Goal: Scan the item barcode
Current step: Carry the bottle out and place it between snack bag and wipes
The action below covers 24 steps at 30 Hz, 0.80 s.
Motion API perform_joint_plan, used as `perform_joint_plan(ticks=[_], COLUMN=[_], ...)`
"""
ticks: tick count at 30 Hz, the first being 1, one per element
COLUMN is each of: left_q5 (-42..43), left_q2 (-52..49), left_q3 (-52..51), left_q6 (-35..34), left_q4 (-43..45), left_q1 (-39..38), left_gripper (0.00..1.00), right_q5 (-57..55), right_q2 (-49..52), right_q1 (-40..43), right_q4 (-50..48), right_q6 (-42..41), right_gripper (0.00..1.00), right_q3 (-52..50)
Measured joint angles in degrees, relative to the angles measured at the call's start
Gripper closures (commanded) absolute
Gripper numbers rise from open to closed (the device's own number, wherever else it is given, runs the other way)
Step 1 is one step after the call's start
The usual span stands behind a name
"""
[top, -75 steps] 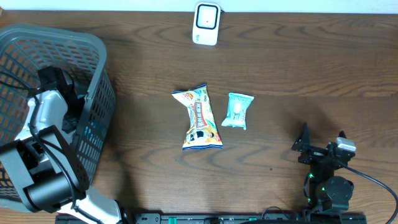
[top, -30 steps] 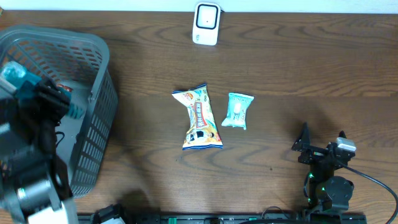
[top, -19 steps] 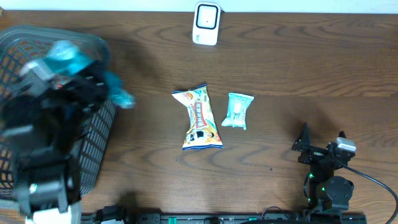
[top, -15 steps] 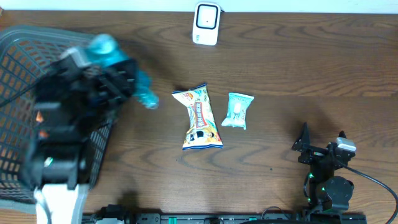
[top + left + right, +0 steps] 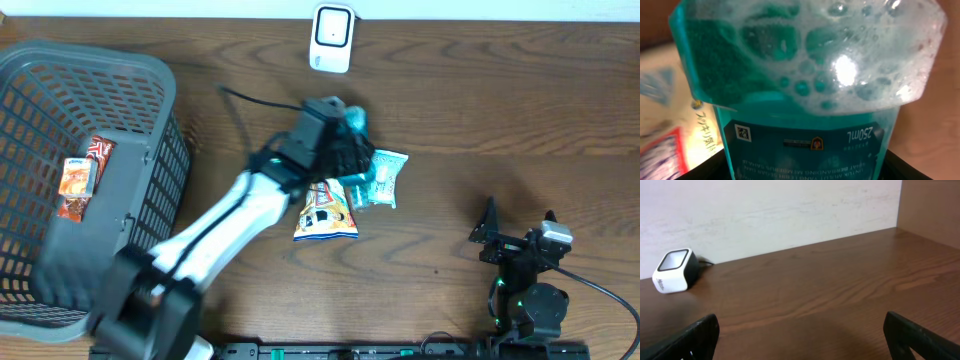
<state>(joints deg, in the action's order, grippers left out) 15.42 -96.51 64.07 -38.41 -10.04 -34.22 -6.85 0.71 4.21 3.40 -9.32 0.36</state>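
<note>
With our left tool [image 5: 345, 152] half-closed around the teal bottle [image 5: 810, 75] and our right tool [image 5: 800, 340] agape and empty, we should lower the bottle to the table by the snack packs and let go — slowly.

This looks like a mock shop checkout. A dark wooden bench [image 5: 500, 120] carries a small white box-shaped barcode scanner [image 5: 332, 38], a grey plastic mesh shopping basket [image 5: 160, 190] and a colourful crinkled snack packet [image 5: 326, 212], all before a plain white wall [image 5: 765, 205].

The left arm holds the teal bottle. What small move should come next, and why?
Probably lower the teal bottle to the table and release it: the left fingers hold it above the snack packs, short of the scanner.
</note>
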Motion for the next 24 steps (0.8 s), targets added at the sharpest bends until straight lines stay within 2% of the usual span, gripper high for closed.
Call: perform_joint_plan(ticks=[5, 10, 13, 17, 20, 24], left_q5=[-1.5, -2.3, -3.4, -6.0, -6.6, -6.6], left_q2=[-8.0, -11.7, -12.0, -12.0, -12.0, -11.1], left_q3=[0.0, 0.0, 0.0, 0.0, 0.0, 0.0], left_q6=[-2.6, -3.8, -3.8, -4.1, -4.9, -4.3], left_q4=[0.9, 1.3, 0.5, -3.0, -3.4, -3.7], left_q1=[-1.2, -1.1, -1.2, -1.1, -1.1, -1.1], left_gripper=[0.55, 0.52, 0.44, 0.27, 0.02, 0.02], right_q5=[0.0, 0.0, 0.0, 0.0, 0.0, 0.0], right_q2=[0.0, 0.0, 0.0, 0.0, 0.0, 0.0], right_q1=[0.0, 0.0, 0.0, 0.0, 0.0, 0.0], right_q4=[0.0, 0.0, 0.0, 0.0, 0.0, 0.0], right_q6=[0.0, 0.0, 0.0, 0.0, 0.0, 0.0], right_gripper=[0.01, 0.01, 0.01, 0.01, 0.01, 0.01], right_q3=[0.0, 0.0, 0.0, 0.0, 0.0, 0.0])
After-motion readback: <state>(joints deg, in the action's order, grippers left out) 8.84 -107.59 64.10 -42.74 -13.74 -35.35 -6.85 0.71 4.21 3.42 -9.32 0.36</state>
